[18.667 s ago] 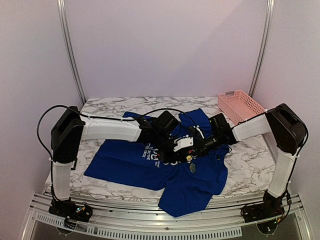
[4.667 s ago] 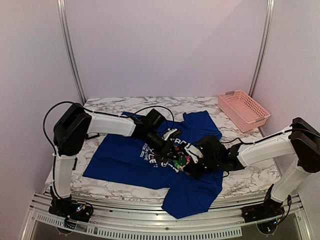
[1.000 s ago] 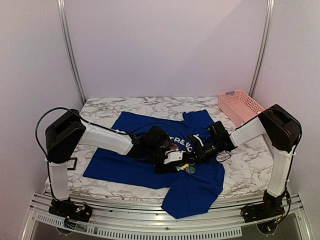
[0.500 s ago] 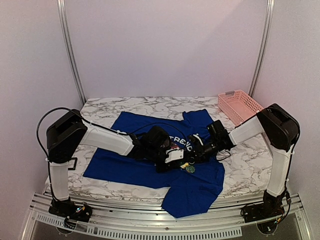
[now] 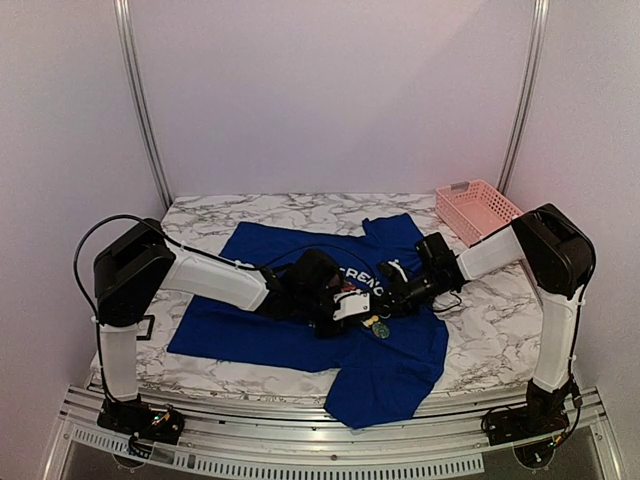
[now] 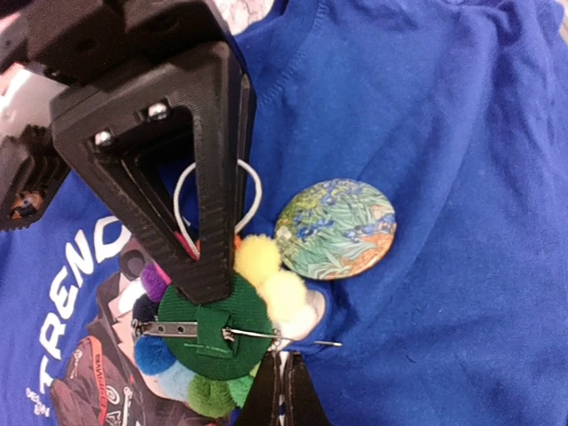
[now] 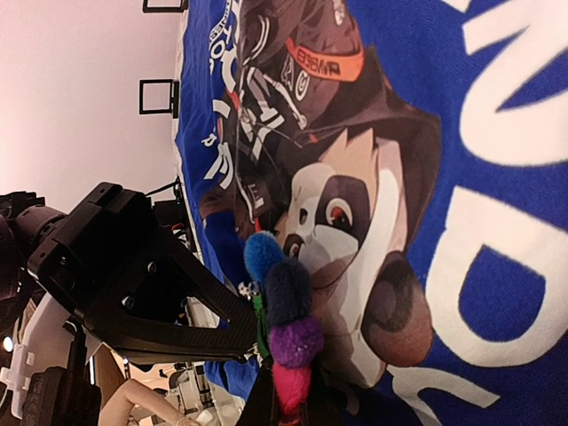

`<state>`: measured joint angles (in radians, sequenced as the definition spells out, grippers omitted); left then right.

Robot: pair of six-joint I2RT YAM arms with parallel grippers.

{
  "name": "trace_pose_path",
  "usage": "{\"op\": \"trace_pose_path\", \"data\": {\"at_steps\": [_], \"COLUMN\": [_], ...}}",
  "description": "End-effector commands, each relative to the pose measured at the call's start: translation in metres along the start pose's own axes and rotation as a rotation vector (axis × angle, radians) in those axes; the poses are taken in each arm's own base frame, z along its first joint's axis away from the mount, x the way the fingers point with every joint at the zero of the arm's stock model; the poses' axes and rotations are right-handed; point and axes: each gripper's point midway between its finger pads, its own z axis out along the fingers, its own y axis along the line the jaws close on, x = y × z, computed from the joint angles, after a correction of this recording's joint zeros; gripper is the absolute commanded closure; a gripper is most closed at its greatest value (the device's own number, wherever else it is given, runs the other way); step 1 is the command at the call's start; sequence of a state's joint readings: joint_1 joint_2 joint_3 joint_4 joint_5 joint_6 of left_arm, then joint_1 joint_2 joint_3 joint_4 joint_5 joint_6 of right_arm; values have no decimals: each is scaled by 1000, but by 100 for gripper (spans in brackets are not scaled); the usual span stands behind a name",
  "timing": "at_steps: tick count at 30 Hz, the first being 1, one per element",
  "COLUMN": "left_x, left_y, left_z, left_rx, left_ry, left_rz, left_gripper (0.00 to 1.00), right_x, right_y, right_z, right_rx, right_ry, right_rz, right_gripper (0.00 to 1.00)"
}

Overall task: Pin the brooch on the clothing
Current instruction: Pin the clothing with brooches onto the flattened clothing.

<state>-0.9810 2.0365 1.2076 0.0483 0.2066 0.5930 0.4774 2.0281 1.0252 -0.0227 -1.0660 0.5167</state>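
Observation:
The brooch [image 6: 213, 333] is a ring of coloured pompoms on a green felt back, turned back-up over the clothing [image 6: 461, 177], a blue T-shirt spread on the table. Its needle sticks out bare above the blue cloth. My right gripper [image 7: 286, 404] is shut on the brooch [image 7: 288, 297] at its pink pompom; one of its black fingers [image 6: 209, 177] presses on the felt. My left gripper [image 6: 282, 368] is shut just under the needle, a sliver of shirt cloth between its tips. Both grippers meet at the brooch [image 5: 368, 320] on the shirt [image 5: 250, 330].
A round badge with a painted flower print [image 6: 335, 229] lies on the shirt right beside the brooch. A pink lattice basket [image 5: 478, 210] stands at the back right of the marble table [image 5: 500, 320]. Metal posts rise at both back corners.
My left gripper's jaws have closed beside the needle. Both grippers and the brooch drifted slightly towards the back of the table, and the shirt's lower part shifted with them.

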Motion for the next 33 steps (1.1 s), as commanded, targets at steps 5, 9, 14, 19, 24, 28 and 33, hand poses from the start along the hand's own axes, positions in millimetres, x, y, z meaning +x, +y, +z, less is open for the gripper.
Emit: {"op": "trace_pose_path", "data": {"at_steps": [5, 9, 14, 19, 24, 28, 33], "left_x": [-43, -54, -67, -72, -73, -80, -84], "left_y": [55, 54, 63, 78, 86, 92, 92], "left_z": [-17, -21, -27, -34, -38, -42, -43], "left_rx": [-231, -220, -244, -308, -338, -361, -355], "left_ry": [-87, -126, -169, -175, -179, -203, -229], "left_rz": [76, 76, 39, 33, 13, 3, -15], "left_gripper": [100, 100, 100, 100, 100, 100, 100], "right_x": [28, 31, 38, 48, 55, 64, 63], "right_y": [9, 19, 34, 34, 43, 37, 34], "right_z": [-6, -4, 4, 3, 1, 6, 9], "right_rx": [-23, -39, -61, -57, -79, -71, -58], "right_ry": [51, 50, 81, 87, 94, 117, 113], "right_rz": [9, -18, -57, -56, -78, -63, -62], "right_gripper": [100, 100, 100, 100, 100, 100, 100]}}
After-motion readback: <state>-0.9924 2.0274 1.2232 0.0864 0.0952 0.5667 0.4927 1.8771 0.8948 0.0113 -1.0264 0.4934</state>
